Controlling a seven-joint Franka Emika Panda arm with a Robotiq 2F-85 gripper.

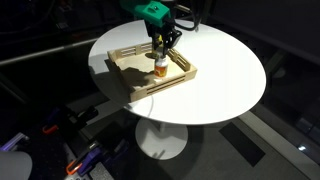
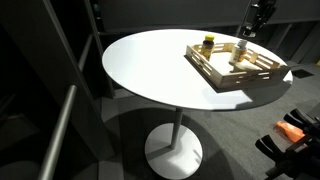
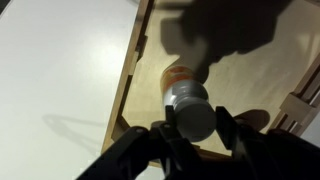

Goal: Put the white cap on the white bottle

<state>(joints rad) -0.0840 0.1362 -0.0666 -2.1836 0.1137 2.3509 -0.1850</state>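
While end effector (image 3: 193, 128) straddles white cap (image 3: 190, 110) atop white bottle (image 3: 178, 76) | whether it grips: yes, closed on the cap

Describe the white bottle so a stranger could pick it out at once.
On the round white table sits a slatted wooden tray, and the white bottle stands inside it, right under the claw. It is short and whitish with an orange-brown label band, unlike the darker bottle with a yellow cap standing nearby in the same tray.
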